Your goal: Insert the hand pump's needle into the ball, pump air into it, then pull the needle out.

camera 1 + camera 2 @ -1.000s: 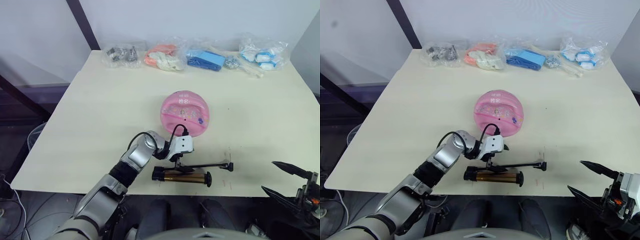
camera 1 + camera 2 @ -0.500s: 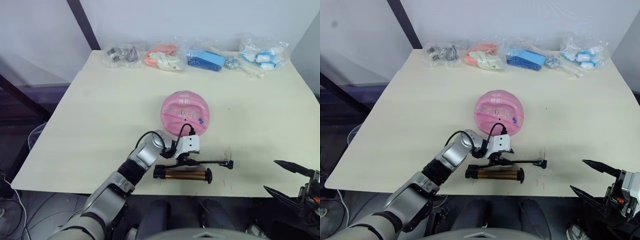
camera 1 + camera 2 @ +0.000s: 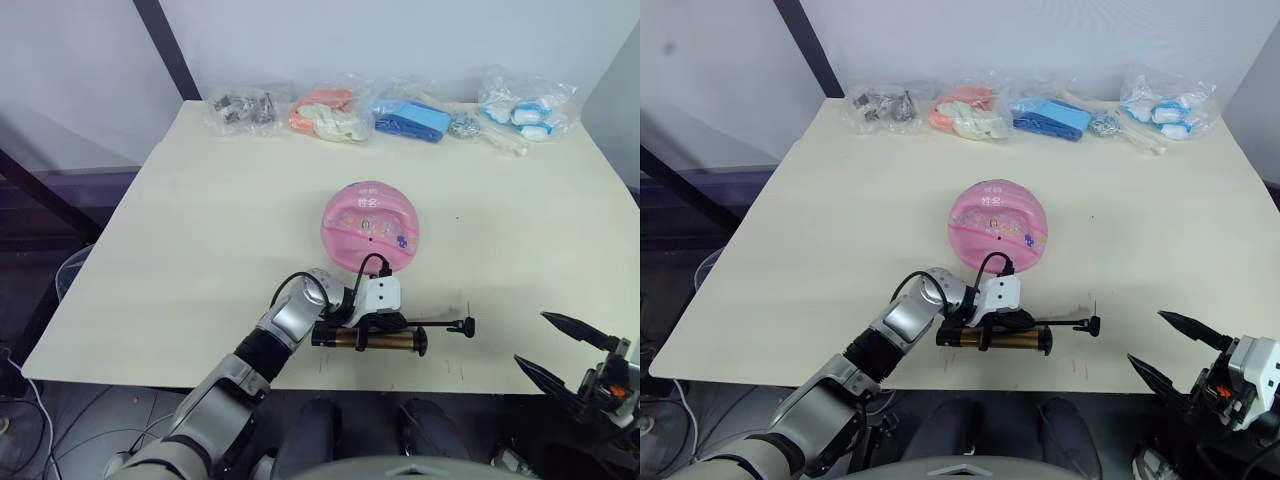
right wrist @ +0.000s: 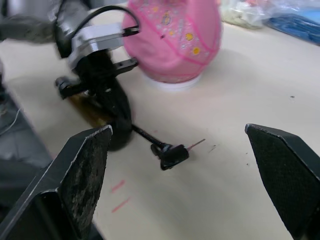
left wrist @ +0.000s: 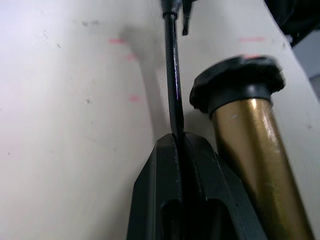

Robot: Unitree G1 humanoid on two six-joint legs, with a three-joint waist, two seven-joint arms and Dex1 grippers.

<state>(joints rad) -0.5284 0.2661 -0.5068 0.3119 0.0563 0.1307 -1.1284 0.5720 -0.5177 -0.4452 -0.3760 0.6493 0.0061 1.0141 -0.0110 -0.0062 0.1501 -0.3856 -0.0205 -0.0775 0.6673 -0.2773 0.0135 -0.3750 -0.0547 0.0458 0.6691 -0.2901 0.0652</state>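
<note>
The left gripper [image 3: 385, 322] pinches the hand pump's [image 3: 368, 340] hose near the ball [image 3: 370, 224].

Head stereo overlooks table [image 3: 200, 250]; wrist cameras close, low.

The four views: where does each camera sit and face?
Left eye: head, looking down over the table; left arm at the pump, open right jaws.
Right eye: same scene, shifted.
Left wrist: along the left jaws, shut on the hose, beside the pump.
Right wrist: between open jaws toward the ball.
Both wrists share the hose.
</note>
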